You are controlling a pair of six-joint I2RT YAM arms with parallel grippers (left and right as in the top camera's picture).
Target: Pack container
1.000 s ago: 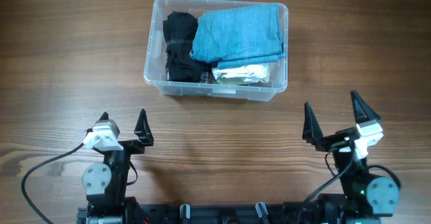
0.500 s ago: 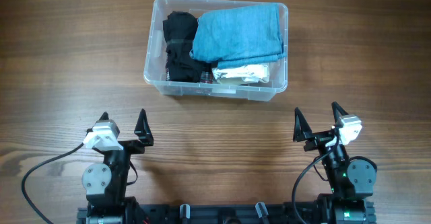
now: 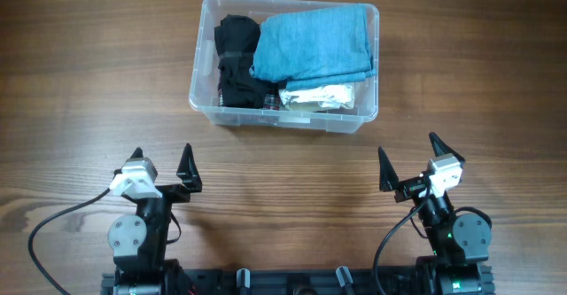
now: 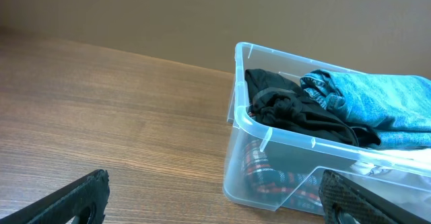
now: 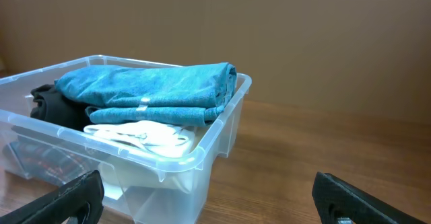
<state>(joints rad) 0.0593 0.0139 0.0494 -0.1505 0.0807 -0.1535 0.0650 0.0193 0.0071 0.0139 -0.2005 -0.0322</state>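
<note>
The right claw [image 3: 407, 144], jaws spread wide and holding nothing, has slid inward along the near edge of the table [image 3: 89, 82] over the last second, ending closer to the left claw [image 3: 161, 151], which has not moved and also stands spread and empty. Seen from the right wrist, the right claw [image 5: 208, 183] frames the container [image 5: 217, 133], which sits ahead of it and off to its left, well apart from both fingers. From the left wrist, the left claw [image 4: 214, 183] has the container [image 4: 269, 134] ahead and to its right, also untouched. The clear container [image 3: 285, 122] rests flat on the wood where it was a second ago, its load unchanged. Nearest the right claw lies a white bundle [image 3: 319, 97] against the front wall. Behind and above it, a folded blue garment [image 3: 314, 40] rises past the rim. A black garment [image 3: 235, 60] fills the end farthest from the right claw. Through the wall facing the left claw, a red plaid fabric [image 4: 269, 173] shows beneath the black one. Any lettering on the container is too small to read.
</note>
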